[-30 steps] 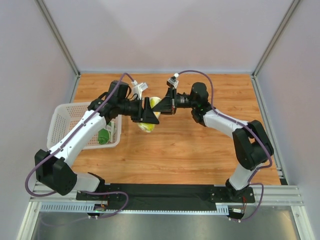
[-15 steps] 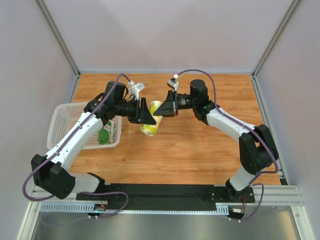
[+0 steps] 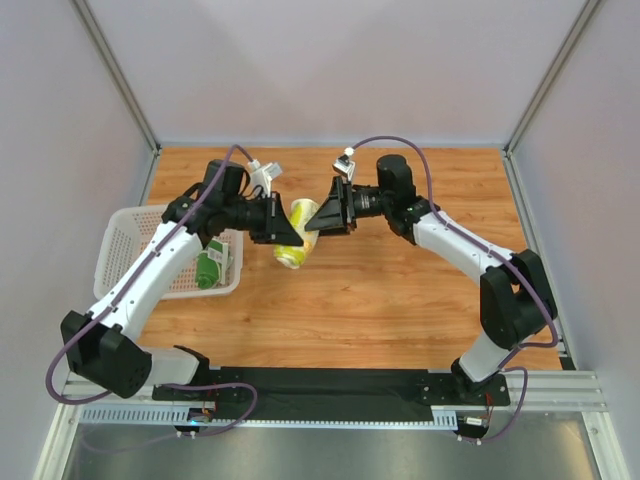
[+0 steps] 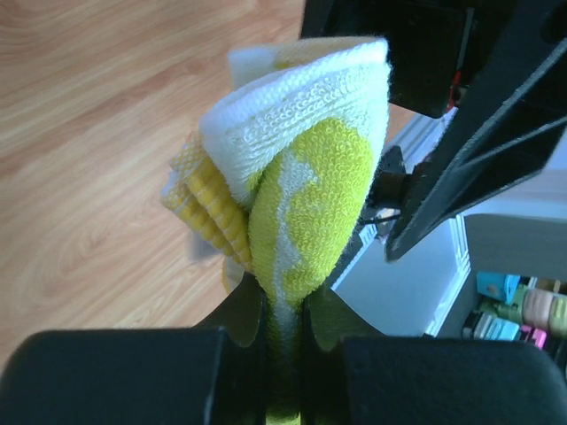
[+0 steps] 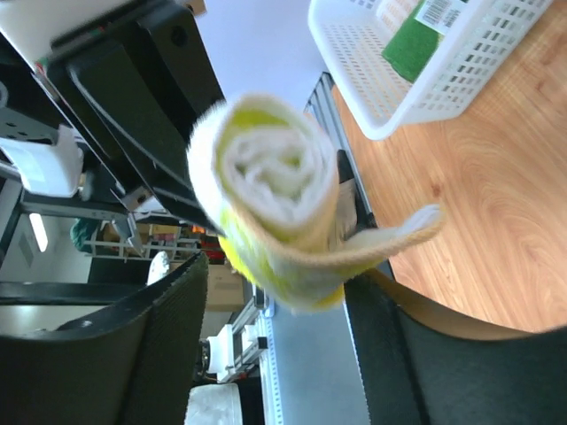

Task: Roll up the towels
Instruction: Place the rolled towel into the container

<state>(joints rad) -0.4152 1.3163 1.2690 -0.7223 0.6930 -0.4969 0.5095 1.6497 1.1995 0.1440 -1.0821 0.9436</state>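
The lime-yellow towel (image 3: 291, 254) is a tight roll held in the air over the table's middle. My left gripper (image 3: 287, 231) is shut on its lower edge, and the left wrist view shows the cloth (image 4: 301, 177) pinched between the jaws. My right gripper (image 3: 319, 217) faces it from the right. Its fingers (image 5: 159, 354) stand wide apart on either side of the roll's end (image 5: 270, 190), and a loose flap reaches toward the right finger. The dark green towel (image 3: 210, 268) lies in the basket, also in the right wrist view (image 5: 409, 42).
A white mesh basket (image 3: 128, 238) stands on the wooden table at the left, close beside my left arm; its rim (image 5: 390, 115) shows in the right wrist view. Grey walls enclose the table on three sides.
My right gripper has opened and let go of the roll. My left gripper has closed on the towel. My left gripper and the roll have shifted slightly left.
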